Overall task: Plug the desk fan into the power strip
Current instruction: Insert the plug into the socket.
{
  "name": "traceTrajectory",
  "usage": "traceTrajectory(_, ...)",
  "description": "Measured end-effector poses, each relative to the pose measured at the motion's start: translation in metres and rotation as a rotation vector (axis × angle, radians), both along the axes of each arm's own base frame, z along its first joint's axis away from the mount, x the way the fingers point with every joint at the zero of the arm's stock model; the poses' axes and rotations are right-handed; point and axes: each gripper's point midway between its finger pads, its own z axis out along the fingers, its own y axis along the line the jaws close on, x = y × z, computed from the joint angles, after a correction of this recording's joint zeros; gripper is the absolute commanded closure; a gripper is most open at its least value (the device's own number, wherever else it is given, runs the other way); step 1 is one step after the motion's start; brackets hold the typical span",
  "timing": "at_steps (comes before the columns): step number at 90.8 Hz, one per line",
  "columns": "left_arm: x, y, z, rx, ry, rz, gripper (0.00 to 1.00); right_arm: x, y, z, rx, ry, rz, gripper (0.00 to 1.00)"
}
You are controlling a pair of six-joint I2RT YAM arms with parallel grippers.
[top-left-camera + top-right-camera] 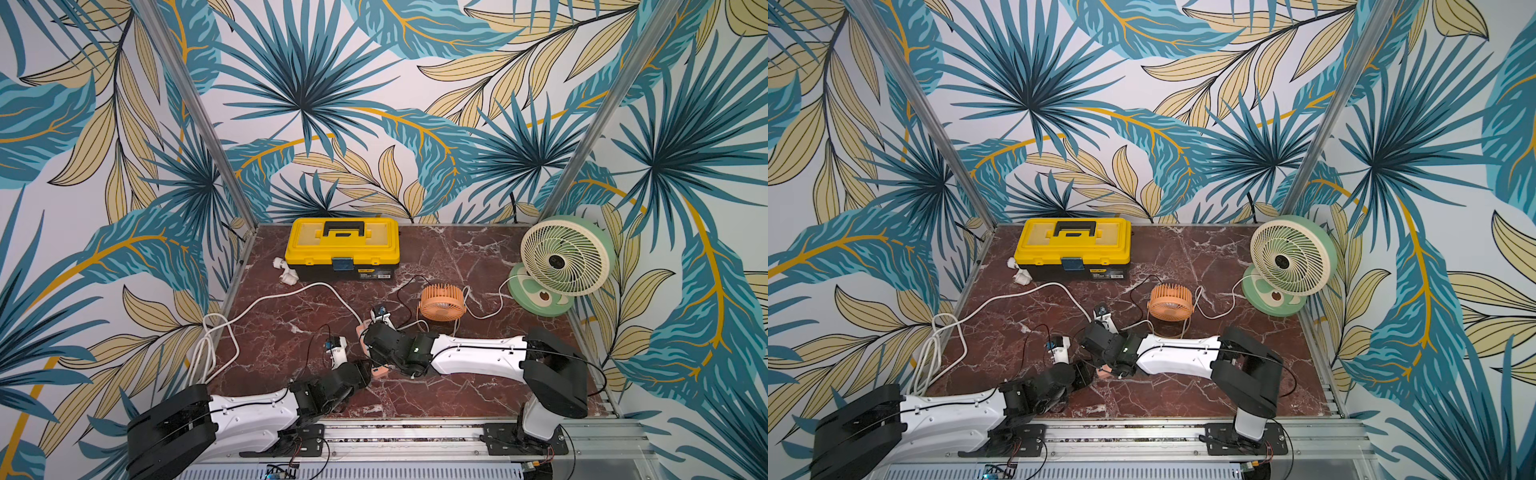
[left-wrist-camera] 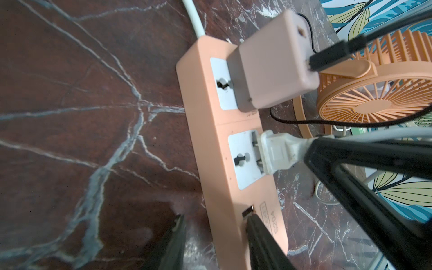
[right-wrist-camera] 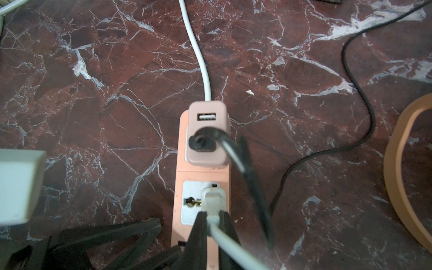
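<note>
Task approx. late stage, not complete: strip [image 2: 203,121] lies mid-tabletop [image 1: 457,257] btwn both arms, far socket taken by pink adapter [image 2: 271,70]. White plug [image 3: 212,198] of green fan [image 1: 567,255] (far-right corner) is at near socket, but what looks like a brass prong [image 3: 195,203] shows beside it, so judged not fully seated. Right claw [image 3: 212,217] is clamped on plug's rear and cord; left claw [image 2: 215,217] stands apart, one finger [image 2: 259,243] on strip's USB end, apparently steadying it; remaining: press plug home, release.
</note>
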Motion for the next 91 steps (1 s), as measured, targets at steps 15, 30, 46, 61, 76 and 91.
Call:
traceTrajectory(15,0.0000,0.0000,0.0000,0.000,0.000,0.000,0.54,-0.0017,-0.0006,0.0005,0.000,-0.005,-0.002,1.00)
traceTrajectory(30,-0.0004,0.0016,0.0000,-0.003,-0.001,0.005,0.54,-0.0031,-0.0006,0.0003,-0.001,-0.008,0.000,1.00)
traceTrajectory(46,-0.0007,0.0028,0.0000,-0.006,-0.002,0.008,0.54,-0.0035,-0.0011,0.0003,0.005,-0.011,-0.003,1.00)
traceTrajectory(61,-0.0007,0.0029,0.0000,-0.005,-0.002,0.009,0.54,-0.0037,-0.0009,0.0003,0.007,-0.012,-0.002,1.00)
traceTrajectory(76,-0.0007,0.0030,0.0002,-0.005,-0.003,0.009,0.54,-0.0037,-0.0007,0.0004,0.008,-0.012,-0.002,1.00)
traceTrajectory(91,-0.0006,0.0039,0.0004,-0.003,-0.004,0.012,0.54,-0.0038,-0.0009,0.0001,0.010,-0.011,-0.005,1.00)
